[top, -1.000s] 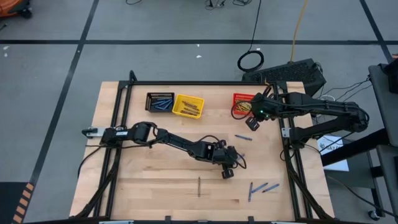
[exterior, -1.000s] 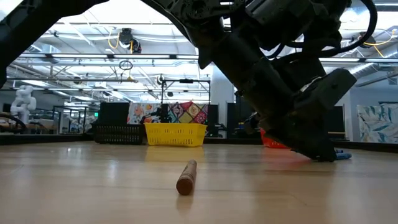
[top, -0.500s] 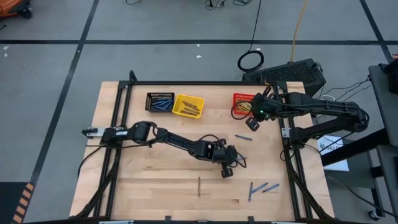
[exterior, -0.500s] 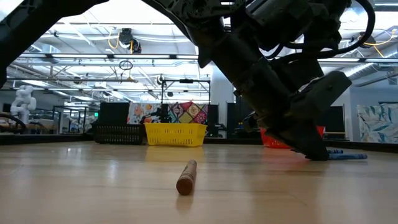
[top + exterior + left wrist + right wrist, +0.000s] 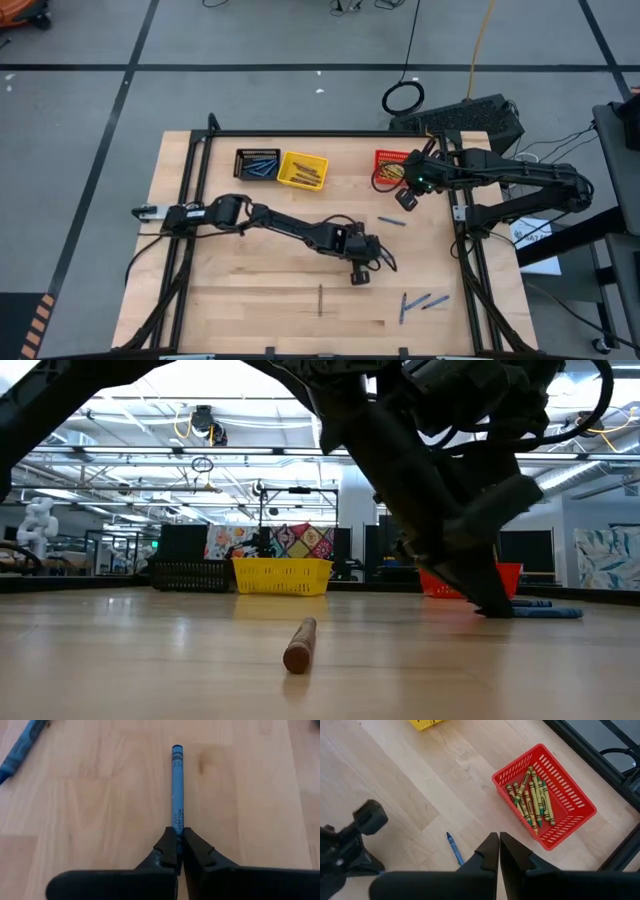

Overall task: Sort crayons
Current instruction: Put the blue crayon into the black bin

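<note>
the blue crayon (image 5: pixel 177 790) in hand lies flat on the counter (image 5: pixel 250 300) near its middle, and my left claw (image 5: pixel 177 851) is closed on its near end, fingertips pinched tight with most of the stick projecting forward. a second blue crayon (image 5: pixel 391 221) lies apart, toward the red basket (image 5: pixel 388 166); three more blue ones (image 5: pixel 419 302) lie close together near the front right, and a brown crayon (image 5: pixel 299 643) sits alone near the front edge. the black basket (image 5: pixel 257 163) holds blue sticks, the yellow basket (image 5: pixel 302 169) brownish ones, the red basket olive-yellow ones; black and yellow stand side by side at the back, the red well apart to their right.

my right claw (image 5: pixel 499 851) hangs above the counter just beside the red basket, fingers shut on nothing, waiting.

judgement: the step in hand is the lift and carry of this blue crayon to the black basket. the grip is at one end only, so the stick may pivot or droop. i would raise it straight up and slowly, confirm it stays in line with the fingers, then travel high enough to clear the basket rims. release should come only once the crayon hangs over the black basket's interior, low, so it does not bounce out or roll into the yellow one.

several crayons are left to sort.
</note>
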Robot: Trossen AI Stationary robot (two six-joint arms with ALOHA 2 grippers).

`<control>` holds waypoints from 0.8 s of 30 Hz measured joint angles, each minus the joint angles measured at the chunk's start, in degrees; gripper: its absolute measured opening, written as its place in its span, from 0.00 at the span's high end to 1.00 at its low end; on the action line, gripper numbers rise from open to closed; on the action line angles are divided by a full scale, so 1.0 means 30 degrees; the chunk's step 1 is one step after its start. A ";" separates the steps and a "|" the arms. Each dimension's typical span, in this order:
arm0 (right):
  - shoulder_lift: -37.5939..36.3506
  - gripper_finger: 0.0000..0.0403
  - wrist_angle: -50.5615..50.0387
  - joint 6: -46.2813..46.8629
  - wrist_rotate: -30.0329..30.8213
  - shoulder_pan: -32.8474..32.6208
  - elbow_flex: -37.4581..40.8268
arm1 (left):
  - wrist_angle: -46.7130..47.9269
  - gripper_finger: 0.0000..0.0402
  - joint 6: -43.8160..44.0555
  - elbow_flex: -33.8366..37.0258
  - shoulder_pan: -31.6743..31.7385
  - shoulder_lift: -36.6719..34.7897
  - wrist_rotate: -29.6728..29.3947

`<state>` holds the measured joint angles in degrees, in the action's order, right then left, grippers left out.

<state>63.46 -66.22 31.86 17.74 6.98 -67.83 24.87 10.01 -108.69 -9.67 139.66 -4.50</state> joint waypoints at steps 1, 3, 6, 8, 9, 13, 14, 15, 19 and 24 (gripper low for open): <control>-0.0005 1.00 -0.0010 0.0005 0.0000 -0.0003 0.0000 | 0.0363 1.00 -0.0094 -0.0061 -0.0003 -0.0045 -0.0022; -0.0004 1.00 -0.0003 0.0007 0.0000 -0.0002 0.0000 | 0.1094 1.00 -0.0120 -0.0127 -0.0015 -0.0345 -0.0180; -0.0007 1.00 -0.0048 0.0004 0.0007 0.0000 0.0000 | 0.1988 1.00 -0.0159 -0.0091 -0.0022 -0.0685 -0.0734; -0.0007 1.00 -0.0071 0.0007 0.0007 -0.0002 0.0000 | 0.2188 1.00 -0.0362 -0.0085 -0.0051 -0.0855 -0.1078; -0.0007 1.00 -0.0077 0.0003 0.0007 0.0000 0.0000 | 0.2280 1.00 -0.0555 -0.0078 -0.0051 -0.0938 -0.1211; -0.0007 1.00 -0.0101 0.0006 0.0007 0.0000 0.0000 | 0.2274 1.00 -0.0658 -0.0088 -0.0036 -0.1192 -0.1537; -0.0007 1.00 -0.0095 0.0007 0.0007 0.0000 0.0000 | 0.2299 1.00 -0.0658 -0.0091 -0.0029 -0.1210 -0.1560; -0.0007 1.00 -0.0101 0.0006 0.0007 0.0000 0.0000 | 0.2457 1.00 -0.0658 -0.0091 -0.0029 -0.1210 -0.1585; -0.0007 1.00 -0.0117 0.0005 0.0015 -0.0002 0.0000 | 0.3200 1.00 -0.1021 -0.0099 -0.0069 -0.1210 -0.1689; -0.0007 1.00 -0.0128 0.0004 0.0015 -0.0004 0.0000 | 0.5462 1.00 -0.1168 -0.0113 -0.0097 -0.1426 -0.3390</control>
<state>63.44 -66.60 31.87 17.78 6.97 -67.83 41.26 6.50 -109.03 -9.96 135.38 -14.67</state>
